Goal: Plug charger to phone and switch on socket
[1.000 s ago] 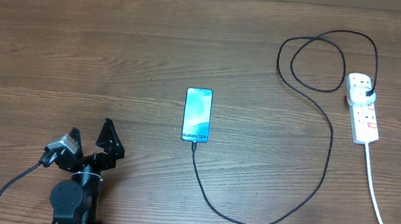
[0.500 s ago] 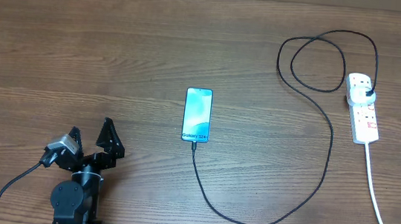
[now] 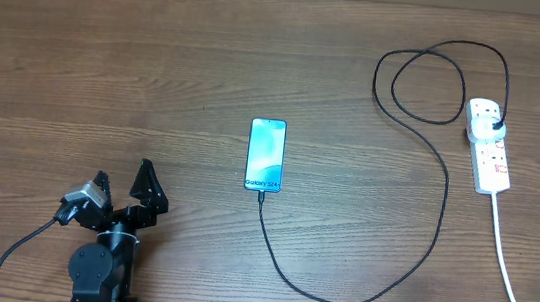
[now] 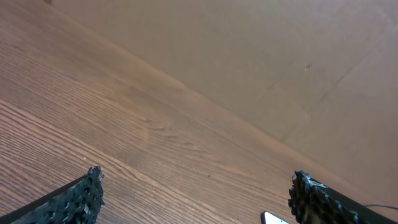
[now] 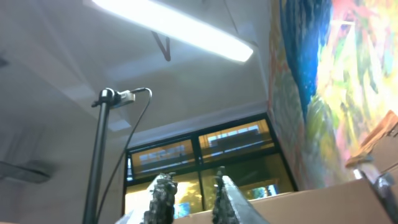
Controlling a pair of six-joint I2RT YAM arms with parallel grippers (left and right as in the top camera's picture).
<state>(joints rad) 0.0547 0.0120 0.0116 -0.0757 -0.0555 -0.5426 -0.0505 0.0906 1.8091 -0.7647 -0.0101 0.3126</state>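
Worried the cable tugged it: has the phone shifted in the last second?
No. The phone lies at the same spot relative to the power strip.

Open table (image 3: 157, 79) left of phone (image 3: 266, 155), charger (image 3: 444, 205) right.

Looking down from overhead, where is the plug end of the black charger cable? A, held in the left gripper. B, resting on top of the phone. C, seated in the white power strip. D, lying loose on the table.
C: the charger loops back to its black plug, which sits in the far end of the white socket.
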